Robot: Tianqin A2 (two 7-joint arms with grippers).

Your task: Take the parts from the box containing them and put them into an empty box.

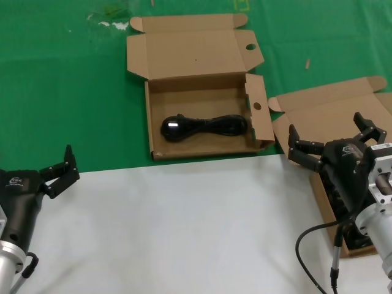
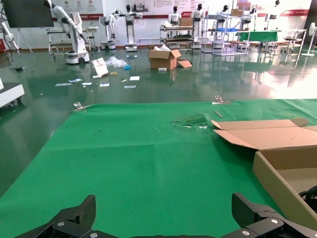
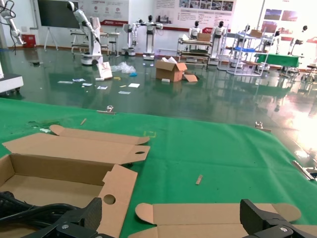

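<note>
The round-holed cardboard box (image 1: 199,52) lies open at the middle back with one coiled black power cable (image 1: 205,127) in it. It also shows in the right wrist view (image 3: 69,168) with the cable (image 3: 25,208), and at the edge of the left wrist view (image 2: 282,171). The plain-flapped box (image 1: 331,110) lies at the right, its inside mostly hidden by my right gripper (image 1: 326,125), which hangs open and empty over it. The right wrist view shows its fingers wide apart (image 3: 173,218) over that box's lid (image 3: 218,213). My left gripper (image 1: 64,171) is open and empty at the near left, by the edge of the green cloth (image 2: 166,218).
The near half of the table is white (image 1: 184,226); the far half is green cloth (image 1: 61,92) with small scraps (image 1: 113,24). A black hose (image 1: 306,245) loops beside my right arm. Beyond the table is an open hall floor.
</note>
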